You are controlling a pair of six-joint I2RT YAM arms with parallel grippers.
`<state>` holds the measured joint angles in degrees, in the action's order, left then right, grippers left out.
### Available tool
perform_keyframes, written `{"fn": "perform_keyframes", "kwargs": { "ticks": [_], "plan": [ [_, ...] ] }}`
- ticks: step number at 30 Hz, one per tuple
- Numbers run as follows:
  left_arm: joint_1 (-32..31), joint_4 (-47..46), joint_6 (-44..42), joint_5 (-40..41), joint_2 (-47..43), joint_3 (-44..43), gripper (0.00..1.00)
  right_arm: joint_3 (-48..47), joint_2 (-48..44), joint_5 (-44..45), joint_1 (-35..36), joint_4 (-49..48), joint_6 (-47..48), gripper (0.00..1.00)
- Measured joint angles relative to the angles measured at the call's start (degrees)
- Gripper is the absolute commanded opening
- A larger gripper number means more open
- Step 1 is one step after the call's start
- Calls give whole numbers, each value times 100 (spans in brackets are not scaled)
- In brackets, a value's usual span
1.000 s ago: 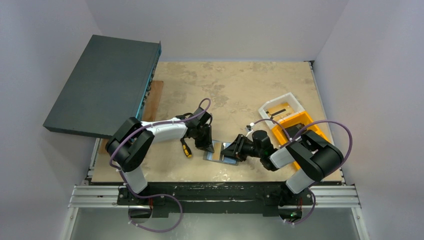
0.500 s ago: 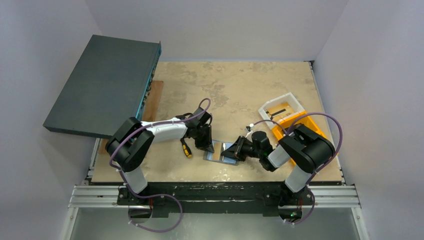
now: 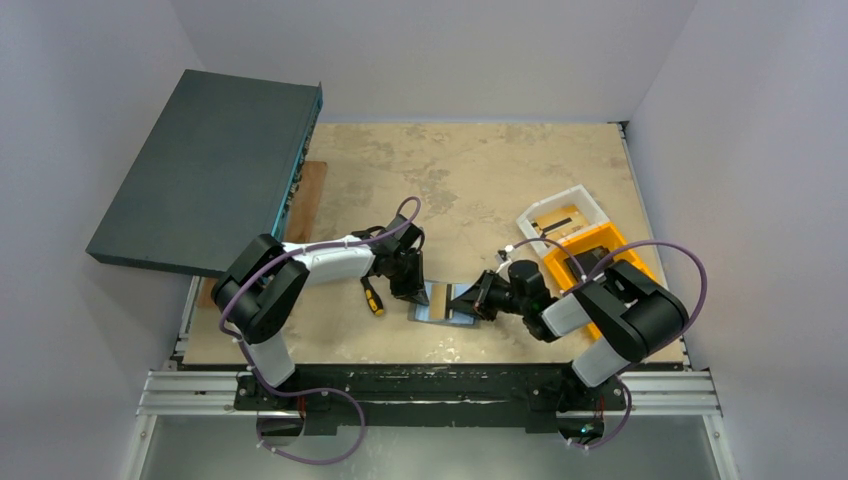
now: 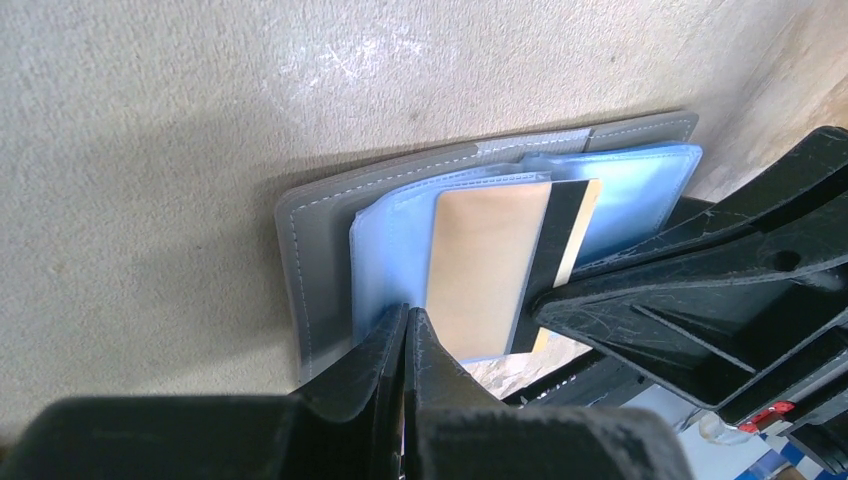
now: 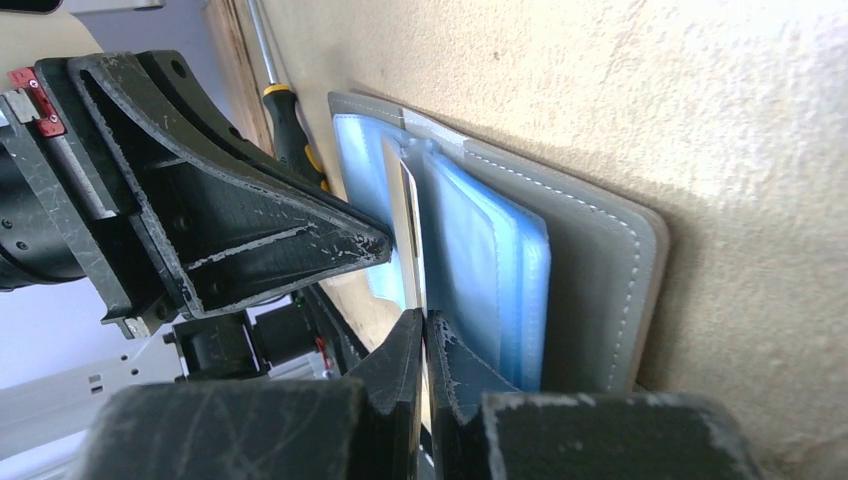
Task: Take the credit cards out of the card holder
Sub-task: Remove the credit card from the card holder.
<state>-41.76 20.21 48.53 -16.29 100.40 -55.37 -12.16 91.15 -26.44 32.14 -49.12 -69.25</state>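
Note:
The card holder (image 3: 432, 306) lies open on the table between my two grippers, grey outside (image 4: 320, 250) and pale blue inside (image 5: 480, 250). A tan credit card (image 4: 485, 270) with a black stripe sticks partway out of its blue pocket. My left gripper (image 4: 407, 315) is shut, and its tips press on the holder's blue left half; it shows in the top view (image 3: 412, 292). My right gripper (image 5: 425, 322) is shut on the edge of the card (image 5: 410, 220), which I see edge-on there. It reaches in from the right (image 3: 468, 300).
A black-and-yellow screwdriver (image 3: 372, 296) lies just left of the holder. A large dark flat box (image 3: 205, 170) overhangs the far left, with a wooden board (image 3: 305, 200) beside it. A white bin (image 3: 565, 215) and an orange bin (image 3: 590, 255) stand at the right.
My right gripper has drawn back slightly to the right with the card, and its arm has shifted. My left gripper has stayed on the holder.

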Motion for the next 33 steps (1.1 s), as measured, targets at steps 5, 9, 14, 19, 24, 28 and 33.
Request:
{"fn": "perform_keyframes", "kwargs": {
  "ticks": [5, 9, 14, 19, 24, 28, 33],
  "plan": [
    [0, 2, 22, 2, 2, 0, 0, 0, -162, 20, -68, 328, 103, 3],
    [2, 4, 24, 2, 2, 0, 0, 2, -295, 55, -83, 544, 199, 19],
    [2, 4, 24, 0, 4, 0, 0, -138, -219, -20, -105, 621, 343, 20],
    [2, 4, 24, 0, 4, 0, 0, -356, 46, -90, -105, 621, 415, 14],
    [7, 7, 24, -2, 7, 0, 0, -463, 116, -136, -107, 754, 501, 4],
    [7, 9, 33, -2, 7, 0, 0, -498, -232, -26, -109, 1202, 640, 0],
    [15, 7, 37, -20, 13, 0, 0, -573, -905, 212, -216, 2118, 929, 0]
  ]
}}
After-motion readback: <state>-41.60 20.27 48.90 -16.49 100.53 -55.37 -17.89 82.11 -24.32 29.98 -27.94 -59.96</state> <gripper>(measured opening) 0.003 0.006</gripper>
